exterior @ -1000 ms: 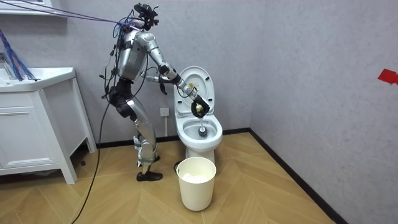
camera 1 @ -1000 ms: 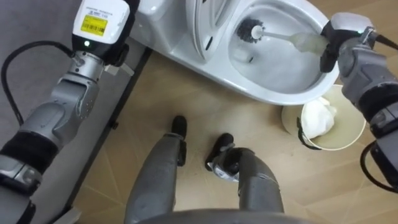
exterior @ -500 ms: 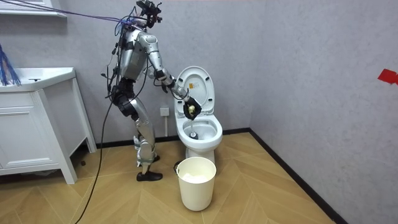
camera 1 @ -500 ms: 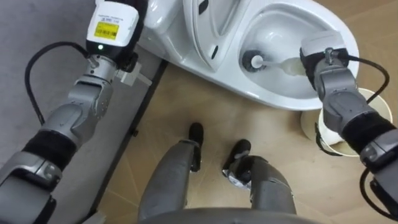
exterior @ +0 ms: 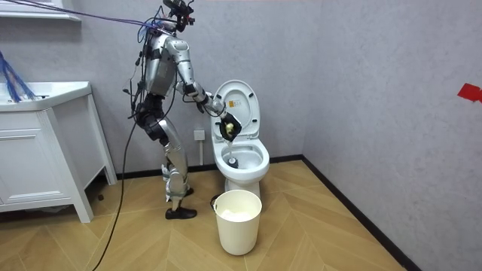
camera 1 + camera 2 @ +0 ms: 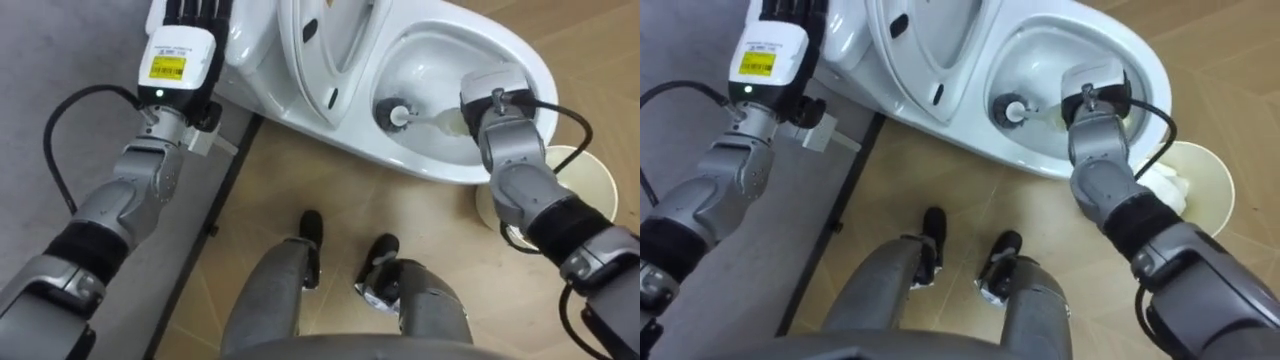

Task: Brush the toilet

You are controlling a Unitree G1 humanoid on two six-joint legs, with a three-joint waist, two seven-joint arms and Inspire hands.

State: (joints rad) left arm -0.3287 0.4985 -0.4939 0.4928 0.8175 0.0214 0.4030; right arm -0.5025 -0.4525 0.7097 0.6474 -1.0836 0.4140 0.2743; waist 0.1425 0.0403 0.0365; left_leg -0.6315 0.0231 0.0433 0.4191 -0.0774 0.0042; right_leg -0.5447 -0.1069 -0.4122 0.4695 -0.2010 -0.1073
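Note:
A white toilet point(image 6: 528, 68) stands in front of me with its lid point(image 6: 330, 40) up. My right hand point(image 6: 497, 108) hangs over the bowl's near rim, seen from its back. It is shut on the pale handle of the toilet brush point(image 6: 438, 122). The brush's dark head point(image 6: 392, 114) is down inside the bowl, on its left side. My left hand point(image 6: 183, 35) is raised beside the tank with straight fingers and holds nothing. In the room view I stand at the toilet's point(image 5: 241, 159) left, right arm reaching to the bowl.
A cream bin point(image 6: 592, 182) with white paper in it stands on the wooden floor right of the toilet, under my right forearm. A grey wall runs along my left. A white cabinet point(image 5: 38, 150) stands at the room view's left.
My right hand has drawn back toward the bowl's near side with the brush, and the brush head has swept lower in the bowl. The eye view has shifted too.

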